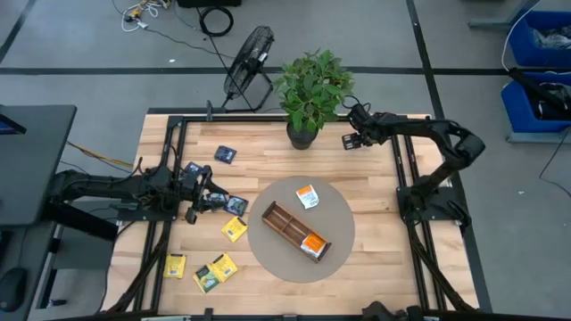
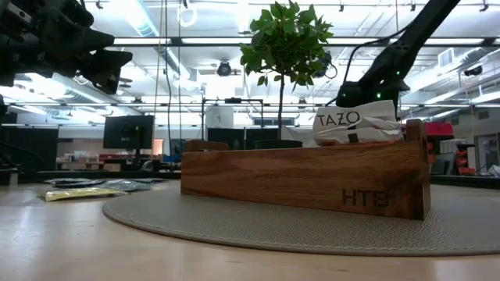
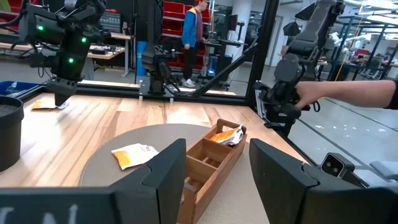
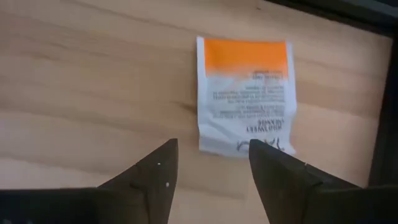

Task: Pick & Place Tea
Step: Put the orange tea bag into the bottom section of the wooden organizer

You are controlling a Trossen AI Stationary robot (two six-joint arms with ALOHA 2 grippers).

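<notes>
A long wooden divided tray point(image 1: 294, 230) lies on a round grey mat point(image 1: 268, 259). One orange-and-white tea sachet point(image 1: 313, 243) sits in the tray's near end and another point(image 1: 307, 196) lies flat on the mat. Navy sachets point(image 1: 226, 154) and yellow ones point(image 1: 216, 272) lie flat on the table's left half. My right gripper point(image 1: 350, 140) is at the far right, pointing steeply down, open, just above an orange-and-white sachet point(image 4: 245, 93) that lies flat on the wood; its fingers point(image 4: 213, 158) stand at the sachet's white end. My left gripper point(image 1: 210, 199) waits open, level, left of the mat.
A potted plant point(image 1: 308, 98) stands at the far edge, close to my right gripper. A black frame rail point(image 4: 387, 93) runs beside the far-right sachet. A fan point(image 1: 250, 62) lies beyond the table. A person's arm point(image 3: 351, 93) reaches in past the table's near side.
</notes>
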